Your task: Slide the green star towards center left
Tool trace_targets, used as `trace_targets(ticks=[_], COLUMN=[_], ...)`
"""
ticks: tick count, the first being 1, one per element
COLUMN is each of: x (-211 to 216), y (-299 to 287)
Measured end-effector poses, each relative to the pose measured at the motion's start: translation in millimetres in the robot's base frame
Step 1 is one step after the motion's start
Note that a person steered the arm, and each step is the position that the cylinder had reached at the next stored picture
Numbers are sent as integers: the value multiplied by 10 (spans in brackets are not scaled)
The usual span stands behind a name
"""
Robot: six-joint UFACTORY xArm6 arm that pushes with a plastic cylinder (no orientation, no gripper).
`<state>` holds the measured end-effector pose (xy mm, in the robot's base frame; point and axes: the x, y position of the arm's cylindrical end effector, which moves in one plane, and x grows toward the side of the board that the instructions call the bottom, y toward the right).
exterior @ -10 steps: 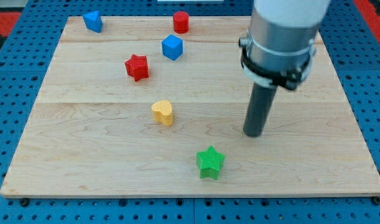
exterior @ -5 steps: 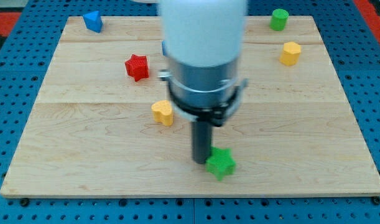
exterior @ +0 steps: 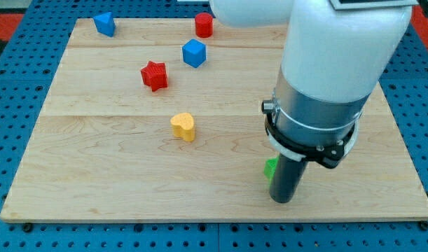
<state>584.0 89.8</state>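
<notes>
Tool is a bare rod, no jaws; my tip [exterior: 282, 199] touches green star [exterior: 270, 168], mostly hidden at bench [exterior: 94, 175] 5 o'clock. Best: get to its 3 o'clock side, push steadily toward 9.

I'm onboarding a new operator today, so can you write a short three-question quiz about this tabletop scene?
1. True or false: the green star is fully visible.
2. Which block is nearest the yellow heart? A) red star B) red cylinder C) blue cube
3. Fill in: my tip sits on the board toward the view's ____ edge.

Key: 1 false, the rod hides most of it; 2 A; 3 bottom.
</notes>
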Motion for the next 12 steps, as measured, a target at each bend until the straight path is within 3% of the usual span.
trace_targets(ticks=[2, 3, 4, 5, 6, 9, 11, 12], x=[-774, -1545, -1831, -2035, -2159, -2621, -2256, -1855], y=[36, 83, 141, 1031, 1215, 492, 119, 96])
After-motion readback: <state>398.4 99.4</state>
